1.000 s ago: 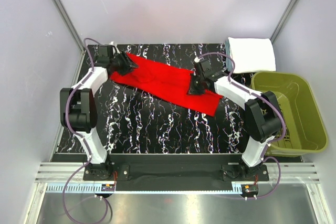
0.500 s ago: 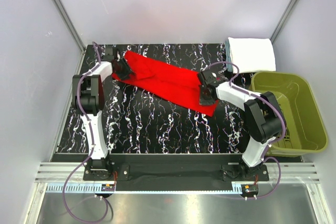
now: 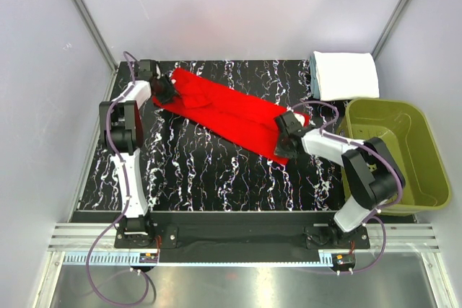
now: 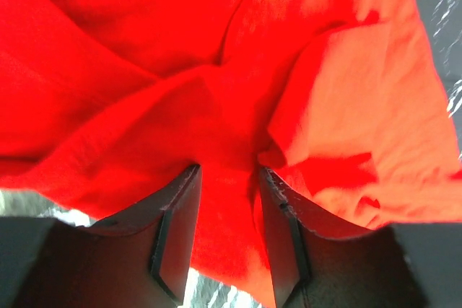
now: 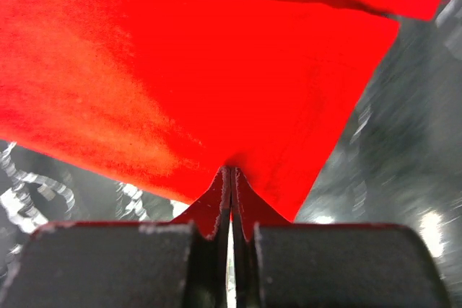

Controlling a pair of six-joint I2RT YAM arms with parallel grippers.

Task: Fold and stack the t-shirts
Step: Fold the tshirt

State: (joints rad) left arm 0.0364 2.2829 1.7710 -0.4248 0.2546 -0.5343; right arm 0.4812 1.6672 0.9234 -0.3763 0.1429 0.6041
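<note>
While my right gripper (image 3: 286, 145) pinches the red t-shirt (image 3: 231, 113) at its 4 o'clock corner, fingers pressed tight on the cloth, the shirt lies drawn diagonally across the table (image 3: 209, 174). At 10 o'clock the left gripper (image 3: 165, 90) has its 2 fingers part-spread around a bunched fold, not yet gripping it. At 1 o'clock sits a folded white t-shirt (image 3: 346, 74).

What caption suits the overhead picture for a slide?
Left end effector open at one end of a red t-shirt, right end effector gripping the other; folded white t-shirt and green basket nearby.
</note>
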